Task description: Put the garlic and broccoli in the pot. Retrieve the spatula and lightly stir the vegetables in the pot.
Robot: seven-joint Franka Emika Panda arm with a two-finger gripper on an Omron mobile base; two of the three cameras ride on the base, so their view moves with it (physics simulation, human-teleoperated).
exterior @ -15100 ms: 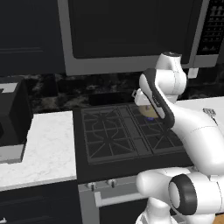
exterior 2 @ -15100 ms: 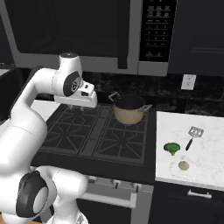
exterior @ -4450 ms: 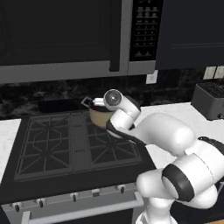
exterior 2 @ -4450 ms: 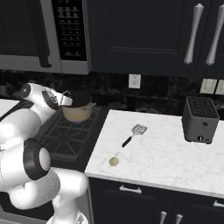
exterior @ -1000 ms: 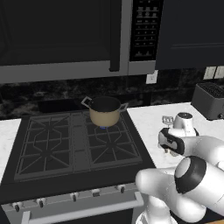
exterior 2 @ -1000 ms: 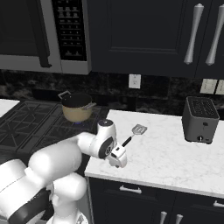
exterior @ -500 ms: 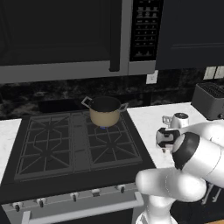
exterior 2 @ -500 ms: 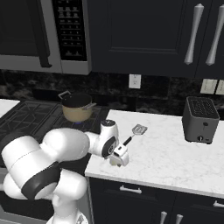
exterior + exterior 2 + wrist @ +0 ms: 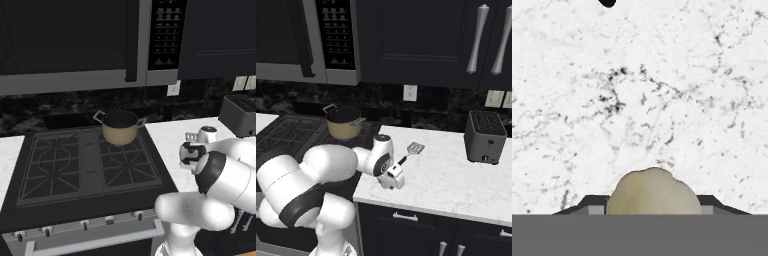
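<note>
The pale garlic (image 9: 653,192) lies on the white marble counter (image 9: 642,90), and my gripper (image 9: 653,206) is down over it with a dark finger tip pressed against each side. From the right base view the gripper (image 9: 389,181) sits low at the counter's front edge, with the garlic (image 9: 387,186) under it. The spatula (image 9: 410,152) lies just behind it, metal head toward the wall. The tan pot (image 9: 344,122) stands on the stove's back right burner (image 9: 120,128); its inside is too dark to make out.
A black toaster (image 9: 484,130) stands at the counter's back right. The gas stove (image 9: 85,162) lies left of the counter, under a microwave (image 9: 75,40). Dark cabinets hang above the counter.
The gripper has stayed at the garlic over the last second while the arm's elbow shifted. 4.5 s ago the hand was over by the pot.
</note>
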